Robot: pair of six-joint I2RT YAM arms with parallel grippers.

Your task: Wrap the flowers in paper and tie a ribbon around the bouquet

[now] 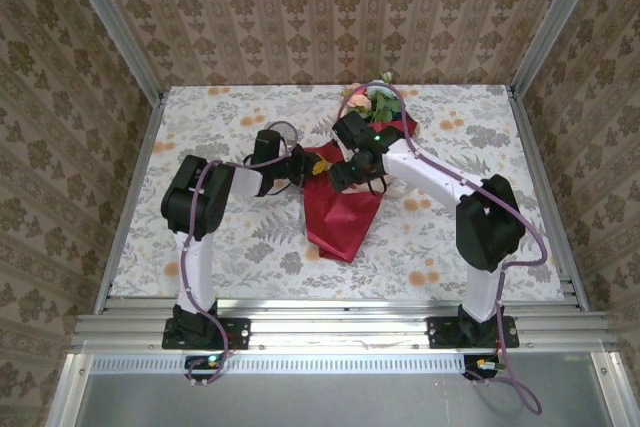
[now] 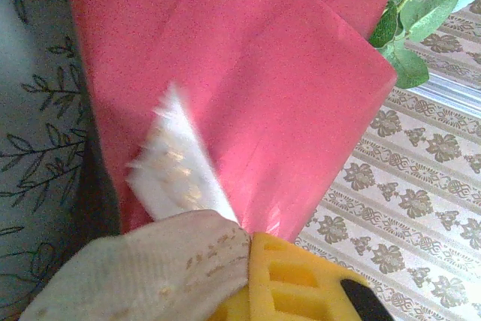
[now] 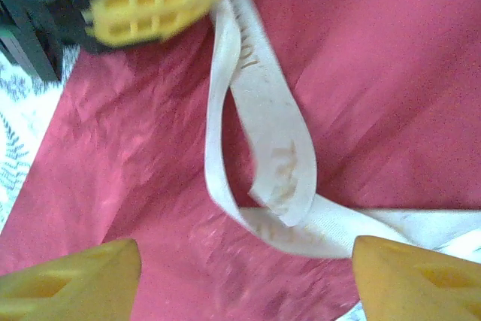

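Bouquet (image 1: 340, 212): flat on table (image 1: 230, 237), flowers (image 1: 370, 104) at far end. Ribbon (image 3: 263, 110): looped loose across bouquet's red paper (image 3: 391, 73). Left gripper (image 2: 244, 234): clamped on ribbon end at bouquet's left side. Right gripper (image 3: 248, 276): spread wide over ribbon loop.

— How does the paper (image 2: 248, 95) look to you?
— Smooth, with a soft sheen, and finely crinkled where it is creased. Your ribbon (image 3: 263, 110) looks like woven cloth, matt and limp.
— And the right pincer (image 3: 240, 276)?
— Its fingers (image 3: 421, 276) look like matt yellow plastic. Your counter (image 1: 260, 237) wears a matt printed cloth, and the leaves of the flowers (image 2: 421, 5) look like faintly glossy plastic.
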